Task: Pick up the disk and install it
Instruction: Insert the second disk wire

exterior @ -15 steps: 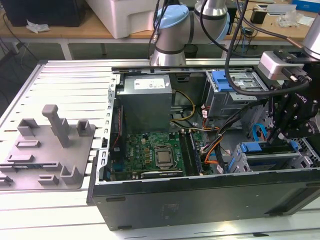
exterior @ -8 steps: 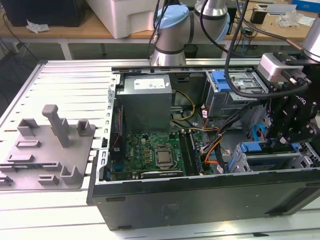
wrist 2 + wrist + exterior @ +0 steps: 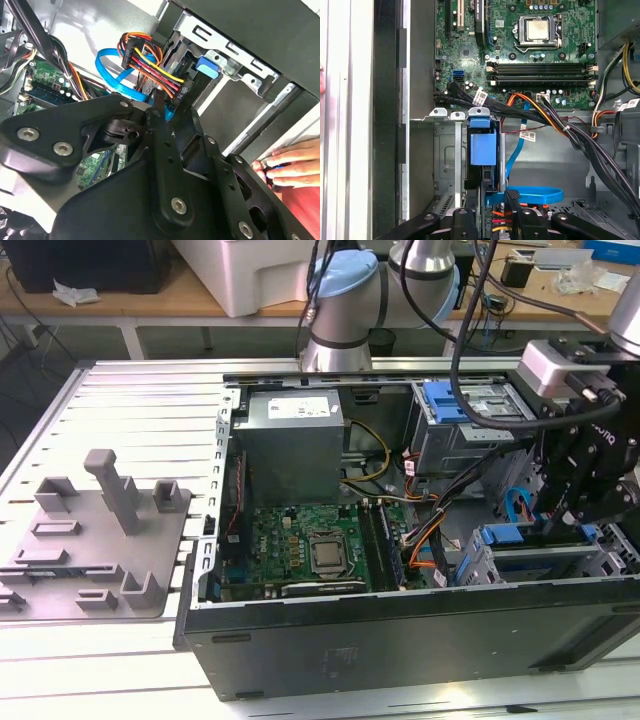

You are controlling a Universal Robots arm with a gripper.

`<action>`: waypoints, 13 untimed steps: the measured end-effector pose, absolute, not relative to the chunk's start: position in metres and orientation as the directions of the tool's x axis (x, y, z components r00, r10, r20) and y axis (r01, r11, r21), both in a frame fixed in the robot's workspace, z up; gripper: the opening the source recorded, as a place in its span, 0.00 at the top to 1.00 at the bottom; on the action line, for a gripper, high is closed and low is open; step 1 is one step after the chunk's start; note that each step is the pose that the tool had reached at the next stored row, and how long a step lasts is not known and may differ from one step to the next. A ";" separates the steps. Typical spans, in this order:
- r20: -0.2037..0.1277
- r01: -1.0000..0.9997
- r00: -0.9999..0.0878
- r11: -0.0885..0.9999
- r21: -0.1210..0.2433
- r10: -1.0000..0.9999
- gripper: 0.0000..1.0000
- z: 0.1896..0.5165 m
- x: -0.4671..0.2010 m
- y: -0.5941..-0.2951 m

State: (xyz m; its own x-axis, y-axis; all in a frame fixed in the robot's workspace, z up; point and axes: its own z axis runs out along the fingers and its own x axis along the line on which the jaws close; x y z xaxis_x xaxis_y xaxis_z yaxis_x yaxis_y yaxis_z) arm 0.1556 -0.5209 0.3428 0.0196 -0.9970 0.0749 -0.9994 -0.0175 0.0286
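Gripper (image 3: 575, 502) at exterior view's right, over drive cage (image 3: 530, 558); finger state: part open. Disk seating unverifiable. Hazards: cables (image 3: 530, 112) snag; hand (image 3: 290, 167) near case edge.

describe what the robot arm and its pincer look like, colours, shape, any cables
The arm is silver metal with pale blue joint caps; black cables loop along it. At its wrist sits a light grey block. The pincer is matte black, built from flat linkage bars joined by silver screws.
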 end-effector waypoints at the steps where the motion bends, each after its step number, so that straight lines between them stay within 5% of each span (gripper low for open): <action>1: 0.076 -0.999 0.020 -0.017 0.029 -0.997 0.64 0.345 0.155 -0.521; 13: 0.080 -0.999 0.020 -0.017 0.028 -0.997 0.64 0.367 0.153 -0.520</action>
